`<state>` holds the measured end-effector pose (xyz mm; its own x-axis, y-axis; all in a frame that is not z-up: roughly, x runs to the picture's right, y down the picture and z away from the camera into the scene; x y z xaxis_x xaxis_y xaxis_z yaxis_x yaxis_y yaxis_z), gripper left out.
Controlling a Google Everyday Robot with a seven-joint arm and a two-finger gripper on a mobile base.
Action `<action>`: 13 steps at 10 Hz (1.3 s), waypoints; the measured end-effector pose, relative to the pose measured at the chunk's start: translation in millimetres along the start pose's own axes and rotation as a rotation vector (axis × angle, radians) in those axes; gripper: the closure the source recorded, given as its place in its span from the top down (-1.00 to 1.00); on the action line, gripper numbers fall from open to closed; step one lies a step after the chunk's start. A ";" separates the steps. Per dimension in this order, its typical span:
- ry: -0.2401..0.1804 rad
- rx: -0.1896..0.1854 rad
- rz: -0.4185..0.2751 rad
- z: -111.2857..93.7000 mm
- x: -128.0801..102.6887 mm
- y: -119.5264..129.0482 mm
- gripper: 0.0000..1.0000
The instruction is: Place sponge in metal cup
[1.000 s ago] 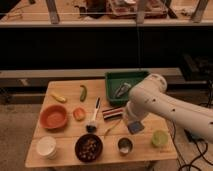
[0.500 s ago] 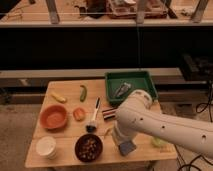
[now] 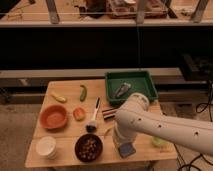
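Note:
The sponge (image 3: 127, 149), a blue-grey block, shows right under the end of my white arm, near the table's front edge. My gripper (image 3: 123, 142) is at that arm end, directly above and against the sponge, mostly covered by the forearm. The metal cup is hidden beneath the arm and the sponge. I cannot tell whether the sponge is held or resting.
On the wooden table (image 3: 60, 155) are an orange bowl (image 3: 53, 116), a white paper cup (image 3: 46, 147), a dark bowl of nuts (image 3: 89, 148), a brush (image 3: 93, 118), a green pepper (image 3: 83, 92), a dark striped object (image 3: 108, 114), a pale green cup (image 3: 159, 142) and a green tray (image 3: 131, 86).
My arm swung left and down from the table's right side to the front middle, covering the metal cup. The blue-grey sponge now shows at its end.

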<state>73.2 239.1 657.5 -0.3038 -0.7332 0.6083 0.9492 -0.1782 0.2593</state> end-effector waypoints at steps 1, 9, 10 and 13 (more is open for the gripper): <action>-0.001 0.001 0.003 1.0 0.4 0.8 -0.52; 0.037 -0.006 0.033 4.7 5.0 12.0 0.60; 0.042 -0.014 0.032 4.5 5.6 12.5 0.60; 0.059 -0.047 0.041 1.6 5.8 18.2 0.60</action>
<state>88.6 232.6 666.9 -0.2608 -0.7774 0.5724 0.9639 -0.1770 0.1988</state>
